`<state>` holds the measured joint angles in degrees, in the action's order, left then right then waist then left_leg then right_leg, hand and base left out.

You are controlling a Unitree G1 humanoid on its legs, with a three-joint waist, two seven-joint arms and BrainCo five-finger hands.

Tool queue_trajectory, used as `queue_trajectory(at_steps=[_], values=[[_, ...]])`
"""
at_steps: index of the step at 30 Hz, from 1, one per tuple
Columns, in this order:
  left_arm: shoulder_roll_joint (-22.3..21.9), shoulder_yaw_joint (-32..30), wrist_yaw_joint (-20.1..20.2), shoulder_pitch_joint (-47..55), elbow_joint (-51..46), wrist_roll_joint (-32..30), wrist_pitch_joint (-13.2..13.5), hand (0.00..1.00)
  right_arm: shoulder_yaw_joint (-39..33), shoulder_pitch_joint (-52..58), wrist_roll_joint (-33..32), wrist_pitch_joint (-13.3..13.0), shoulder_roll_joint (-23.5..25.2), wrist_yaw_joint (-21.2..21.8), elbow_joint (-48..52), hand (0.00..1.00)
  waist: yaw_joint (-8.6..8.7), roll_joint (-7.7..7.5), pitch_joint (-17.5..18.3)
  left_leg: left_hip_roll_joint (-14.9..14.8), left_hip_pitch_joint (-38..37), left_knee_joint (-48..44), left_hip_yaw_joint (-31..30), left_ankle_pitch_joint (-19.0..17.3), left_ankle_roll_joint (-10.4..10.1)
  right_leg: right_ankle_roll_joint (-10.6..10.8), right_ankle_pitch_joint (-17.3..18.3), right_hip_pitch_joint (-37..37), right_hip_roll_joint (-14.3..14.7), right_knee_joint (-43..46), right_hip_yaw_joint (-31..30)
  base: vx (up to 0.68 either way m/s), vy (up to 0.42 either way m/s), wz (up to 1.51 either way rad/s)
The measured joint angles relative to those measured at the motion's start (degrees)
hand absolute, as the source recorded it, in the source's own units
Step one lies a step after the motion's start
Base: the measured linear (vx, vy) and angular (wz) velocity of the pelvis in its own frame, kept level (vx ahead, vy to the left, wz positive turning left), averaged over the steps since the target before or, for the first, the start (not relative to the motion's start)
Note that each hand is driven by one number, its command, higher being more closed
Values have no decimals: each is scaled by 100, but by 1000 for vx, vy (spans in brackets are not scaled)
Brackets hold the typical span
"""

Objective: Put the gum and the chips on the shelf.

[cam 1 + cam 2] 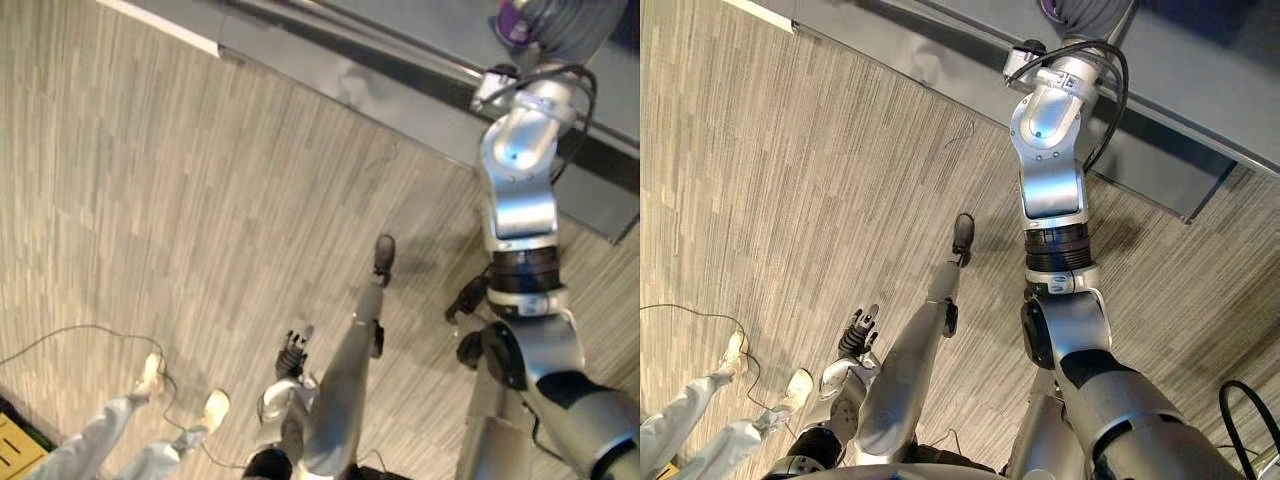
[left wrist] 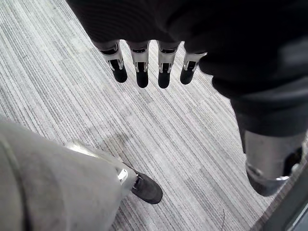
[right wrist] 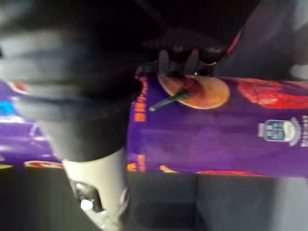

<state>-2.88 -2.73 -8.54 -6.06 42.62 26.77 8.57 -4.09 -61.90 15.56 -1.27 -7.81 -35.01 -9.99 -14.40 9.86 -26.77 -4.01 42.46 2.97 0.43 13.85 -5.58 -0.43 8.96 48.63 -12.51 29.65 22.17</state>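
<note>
Right hand (image 3: 183, 45) is open around the purple chips can (image 3: 216, 130) at the shelf (image 1: 380, 70); its label shows a chip picture. Left hand (image 2: 140, 60) hangs loose, away from the shelf.

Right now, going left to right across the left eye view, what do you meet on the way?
person's shoes → left hand → purple chips can

The chips can (image 3: 216, 144) is purple with orange and red pictures; the floor (image 1: 150, 180) is grey-beige, finely striped planks; a person's trousers (image 1: 95, 445) are pale blue, the shoes (image 1: 214, 406) cream.
</note>
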Motion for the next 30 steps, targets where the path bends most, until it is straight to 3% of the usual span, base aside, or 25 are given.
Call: queue_trajectory(at_steps=[8, 13, 17, 21, 25, 28, 30], values=[[-5, -7, 0, 25, 48, -13, -55, 0, 24, 607, -88, -7, 395, 128, -198, 0, 85, -84, 164, -65, -410, 53, 9, 4, 26, 8, -3, -489, 77, -180, 92, 24, -43, 1], [43, 24, 1, 88, 113, -64, -162, 0, 178, 1305, -96, -25, 556, 208, -671, 0, 317, -193, 223, -55, -831, 100, -9, -19, 3, 33, 12, -929, 88, -268, 110, 14, -44, 2], [164, 80, 2, 100, 305, -111, -164, 0, 441, 2361, -106, -28, 866, 381, -1198, 0, 379, -358, 303, -77, -1245, 106, -7, -86, -4, 42, 19, -1346, 151, -398, 71, -5, -57, -5], [372, 240, -4, 136, 500, -321, -184, 0, 674, 3124, -137, -29, 1105, 596, -1870, 0, 613, -430, 325, -108, -1531, 113, -60, -118, -28, 70, -3, -1704, 246, -570, 52, -10, -55, -2], [555, 250, -9, 227, 637, -351, -252, 0, 544, 3739, -267, -37, 1017, 697, -2246, 0, 688, -573, 322, -146, -1926, 145, 65, -222, -48, 123, -28, -2043, 330, -706, -95, -10, -30, -18], [769, 232, -9, 441, 783, -568, -268, 0, 411, 4397, -492, -101, 853, 853, -2242, 0, 951, -819, 443, -178, -2192, 51, 122, -325, -37, 201, -49, -2389, 409, -896, -164, 27, -21, -12], [814, 129, -4, 503, 923, -601, -305, 0, 303, 4899, -705, -165, 728, 1066, -2239, 0, 1006, -979, 575, -201, -2387, 23, 253, -416, -11, 241, -81, -2577, 469, -1025, -293, 67, -8, -29]])
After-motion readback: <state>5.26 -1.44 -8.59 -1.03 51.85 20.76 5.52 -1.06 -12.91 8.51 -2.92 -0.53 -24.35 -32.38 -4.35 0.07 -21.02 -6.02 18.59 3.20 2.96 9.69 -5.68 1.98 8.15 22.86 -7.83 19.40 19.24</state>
